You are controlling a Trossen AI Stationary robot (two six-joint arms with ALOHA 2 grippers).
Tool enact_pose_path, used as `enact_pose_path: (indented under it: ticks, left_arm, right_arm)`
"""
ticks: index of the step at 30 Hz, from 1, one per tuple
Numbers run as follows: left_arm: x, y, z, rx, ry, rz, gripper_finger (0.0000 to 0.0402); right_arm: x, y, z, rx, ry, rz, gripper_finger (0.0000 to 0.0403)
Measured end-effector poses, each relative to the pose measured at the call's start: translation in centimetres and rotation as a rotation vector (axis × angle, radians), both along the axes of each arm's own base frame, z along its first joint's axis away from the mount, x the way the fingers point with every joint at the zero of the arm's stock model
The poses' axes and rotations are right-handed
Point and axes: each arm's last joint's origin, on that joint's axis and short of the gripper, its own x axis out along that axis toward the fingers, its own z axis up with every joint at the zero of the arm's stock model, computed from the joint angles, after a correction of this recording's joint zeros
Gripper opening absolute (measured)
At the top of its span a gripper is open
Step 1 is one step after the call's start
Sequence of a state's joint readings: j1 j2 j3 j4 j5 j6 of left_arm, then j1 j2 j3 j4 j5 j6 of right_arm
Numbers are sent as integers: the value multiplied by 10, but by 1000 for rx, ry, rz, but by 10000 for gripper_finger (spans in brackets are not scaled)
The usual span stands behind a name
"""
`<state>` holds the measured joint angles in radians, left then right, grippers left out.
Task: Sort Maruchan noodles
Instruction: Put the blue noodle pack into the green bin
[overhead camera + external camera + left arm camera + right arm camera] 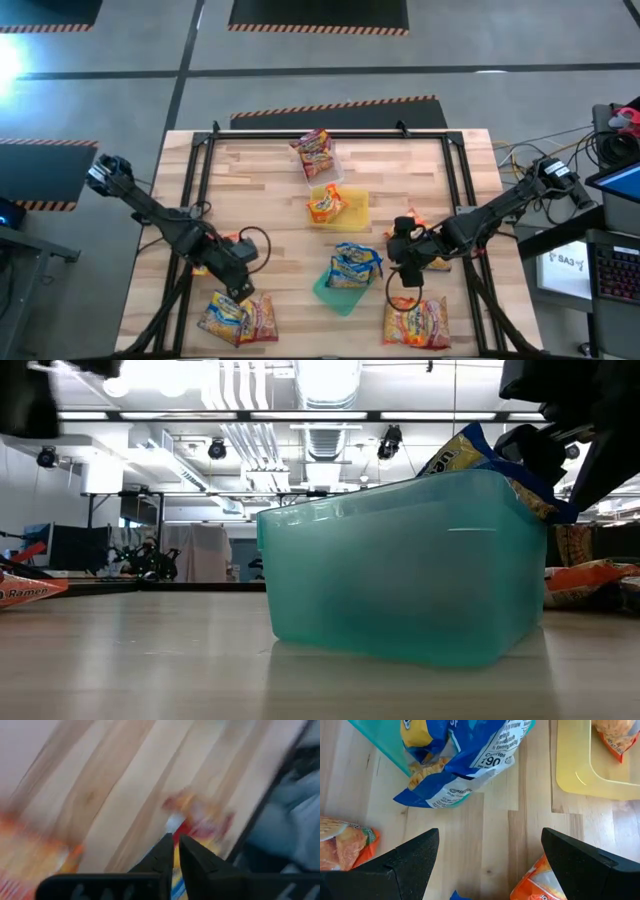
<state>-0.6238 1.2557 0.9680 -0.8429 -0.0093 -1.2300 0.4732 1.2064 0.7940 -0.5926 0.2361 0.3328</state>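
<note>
So the left hand (243, 291) was down near the front left of the table (270, 190), fingers pinched together with nothing visibly between them, hanging just over a little pile of red and yellow packets (238, 318) at the front left corner. In its own wrist view the closed fingers (165, 855) pointed at a blurry red packet (197, 822) lying on the wood, too smeared to read.

The right hand (402, 268) sat right of center, spread wide open and not gripping anything. It was just beside the green tray (338, 296), which held blue packets (355, 262) poking up over the rim. From the right wrist view you could see one blue packet (465, 765) hanging over the tray's edge, with both fingers apart on either side of bare wood, and bits of orange packets at the edges of that shot.

Farther out: an orange packet pile (416, 322) lay at the front right, near the right hand. The yellow tray (355, 205) in the middle had an orange packet (324, 205) in it, and the clear tray (332, 158) toward the back held a red packet (314, 150).

The low view mostly showed the green tray's wall (400, 570) up close with a blue packet (470, 455) sticking out the top.
</note>
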Motion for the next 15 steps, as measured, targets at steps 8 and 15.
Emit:
enact_pose_path:
  ticks: [8, 15]
  left_arm:
    - [-20, -12, -9, 12, 166, 57, 79]
    - [-36, -30, -13, -17, 238, 280, 140]
  right_arm:
    - [0, 0, 0, 2, -3, 0, 341]
    - [0, 0, 0, 3, -5, 0, 341]
